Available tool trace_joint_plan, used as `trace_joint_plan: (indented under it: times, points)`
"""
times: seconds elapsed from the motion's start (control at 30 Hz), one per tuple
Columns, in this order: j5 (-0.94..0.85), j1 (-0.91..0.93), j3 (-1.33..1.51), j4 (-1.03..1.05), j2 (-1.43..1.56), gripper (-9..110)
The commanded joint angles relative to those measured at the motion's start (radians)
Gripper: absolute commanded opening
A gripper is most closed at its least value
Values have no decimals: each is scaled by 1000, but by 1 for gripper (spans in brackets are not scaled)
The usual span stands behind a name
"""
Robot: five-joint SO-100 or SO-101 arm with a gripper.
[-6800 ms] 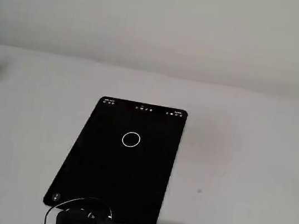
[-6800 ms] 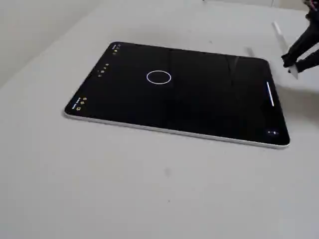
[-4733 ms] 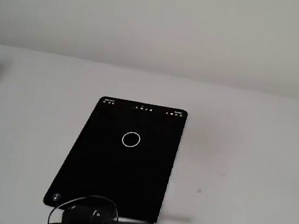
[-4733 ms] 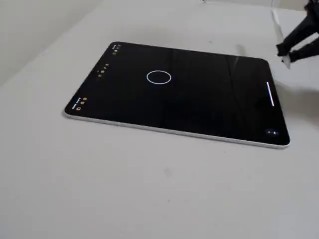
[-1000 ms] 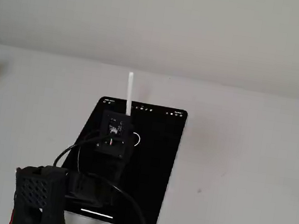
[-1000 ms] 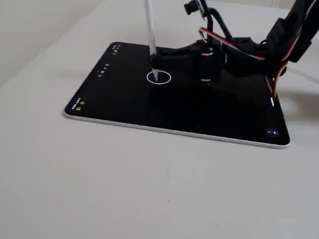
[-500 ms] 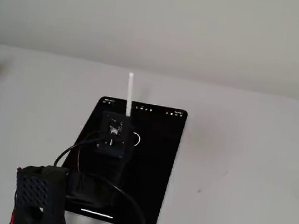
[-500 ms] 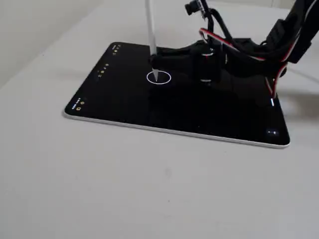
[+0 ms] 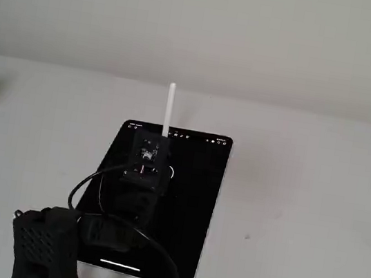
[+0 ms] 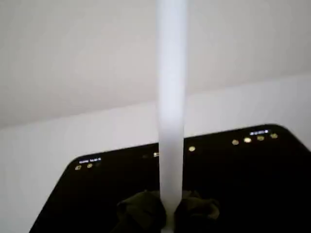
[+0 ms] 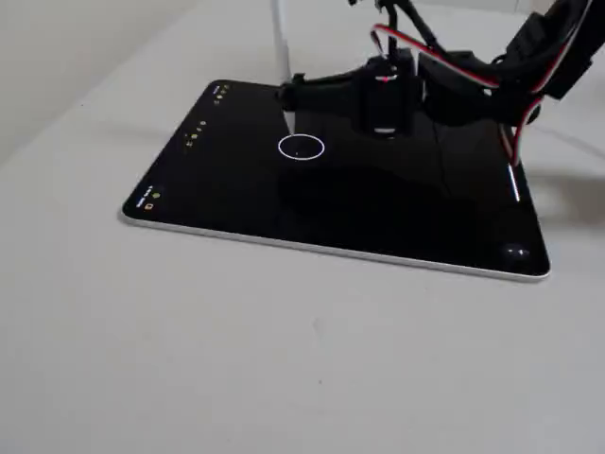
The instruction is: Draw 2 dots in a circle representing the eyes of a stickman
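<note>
The tablet [image 11: 378, 203] has a glossy black glass screen that mirrors the arm above it, and a thin edge with a pale, metal-like sheen along its 6 o'clock side. The table [image 11: 236, 359] is matt, smooth and light grey. The stylus [image 10: 171, 111] is smooth white plastic with a soft satin look. The gripper [image 11: 289, 96] and the arm's housing are matt black plastic; the housing at 7 o'clock in a fixed view [image 9: 43, 247] has a perforated, grid-like surface. The cables [image 11: 430, 57] have glossy red and black sheathing.
</note>
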Motion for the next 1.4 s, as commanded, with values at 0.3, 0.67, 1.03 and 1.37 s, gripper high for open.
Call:
trace_joint_plan:
  times: [0.3,0.67,1.03,1.37]
  points:
    - [-35,49,8,-48,55,0]
    - [-52,64,12,-51,34,0]
    - [-63,54,37,-63,26,0]
    - [-69,51,29,-84,12,0]
